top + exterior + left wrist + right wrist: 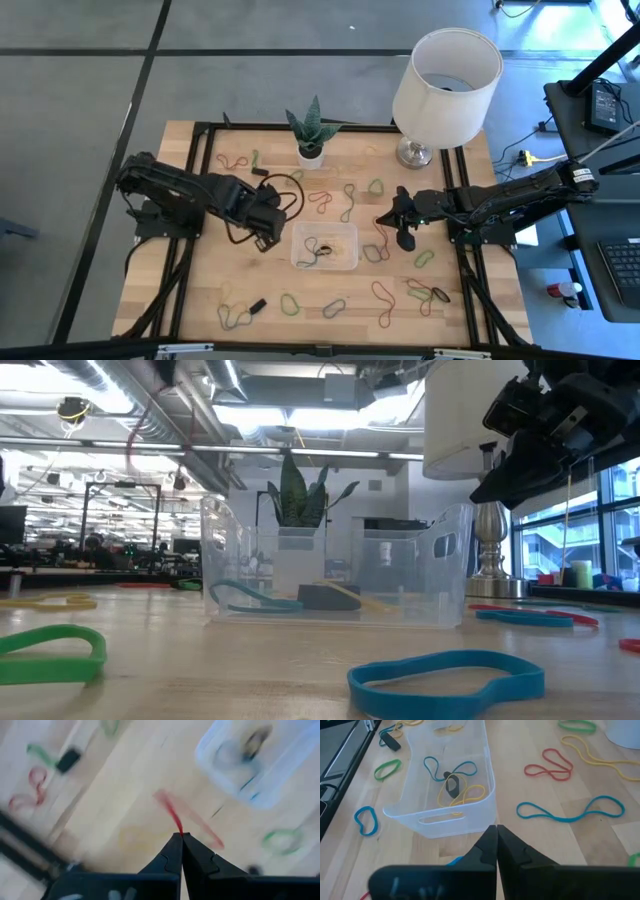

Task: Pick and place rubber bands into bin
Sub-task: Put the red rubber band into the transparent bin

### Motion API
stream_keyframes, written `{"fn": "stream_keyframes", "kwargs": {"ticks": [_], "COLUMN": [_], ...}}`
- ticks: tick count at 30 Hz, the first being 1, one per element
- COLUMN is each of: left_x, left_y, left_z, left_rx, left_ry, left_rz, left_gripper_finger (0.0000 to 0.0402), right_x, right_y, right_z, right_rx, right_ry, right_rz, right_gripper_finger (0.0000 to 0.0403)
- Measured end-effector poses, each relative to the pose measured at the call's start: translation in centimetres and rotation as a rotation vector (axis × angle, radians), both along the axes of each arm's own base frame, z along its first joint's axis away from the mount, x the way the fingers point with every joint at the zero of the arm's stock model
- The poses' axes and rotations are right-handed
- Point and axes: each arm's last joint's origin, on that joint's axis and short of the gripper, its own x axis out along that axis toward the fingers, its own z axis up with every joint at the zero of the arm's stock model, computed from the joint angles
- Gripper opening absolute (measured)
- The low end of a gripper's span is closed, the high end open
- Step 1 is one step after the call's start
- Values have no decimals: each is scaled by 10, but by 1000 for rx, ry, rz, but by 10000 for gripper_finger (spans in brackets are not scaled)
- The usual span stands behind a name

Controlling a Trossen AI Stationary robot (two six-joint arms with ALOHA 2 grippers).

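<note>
A red rubber band (pixel 172 815) is pinched between the closed tips of the left gripper (pixel 181 836); the band hangs stretched into a narrow loop, its long axis running from the fingertips toward the table. In the high view the left gripper (pixel 268 222) is seen just left of the bin (pixel 324 246), above the table. The right gripper (pixel 496 829) is closed with nothing between its fingers, and is held just right of the bin's right end wall (pixel 485 795).

The clear bin lies with its long axis left to right, at mid-table. Inside are noted a blue band (pixel 445 767), a yellow band (pixel 465 794) and a small dark piece (pixel 452 785).

Many loose rubber bands (pixel 330 306) are scattered over the wooden table (pixel 200 270), left, right and near. At the far edge a potted plant (pixel 311 128) and a white lamp (pixel 445 75) are set. Beyond the table, an office interior with ceiling lights is visible.
</note>
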Motion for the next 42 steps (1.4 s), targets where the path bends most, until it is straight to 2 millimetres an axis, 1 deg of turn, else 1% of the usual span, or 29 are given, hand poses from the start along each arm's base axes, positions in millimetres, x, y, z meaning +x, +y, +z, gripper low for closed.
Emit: {"fn": "stream_keyframes", "kwargs": {"ticks": [3,6,9,13,20,24,28,31,35,38,42], "left_x": [9,20,34,49,75,94,111,121,129,134,141], "left_y": [-2,-5,-8,-12,-15,-14,-11,-8,-4,0,0], "left_z": [9,12,9,-3,-39,-67,-100,-123,-147,-159,-168], "left_rx": [20,29,34,49,44,46,8,-22,-65,-97,-151], "left_ry": [-121,-217,-266,-256,-136,-51,52,123,194,225,199], "left_rz": [-39,-83,-122,-169,-174,-206,-234,-257,-266,-255,-272], "left_gripper_finger": [1,1,1,1,1,1,1,1,1,2,16], "right_x": [0,0,0,0,-1,-1,-1,-1,-1,-1,-1], "right_y": [0,1,1,1,1,1,1,1,1,1,1], "right_z": [0,0,-1,-1,-1,-1,-1,-1,-1,-1,-1], "right_rx": [8,8,8,23,26,27,30,47,47,47,46], "right_ry": [1,2,7,10,21,21,21,22,22,22,22], "right_rz": [13,14,15,34,35,34,32,21,21,21,22], "right_gripper_finger": [4,4,4,4,4,4,4,4,4,4,4]}}
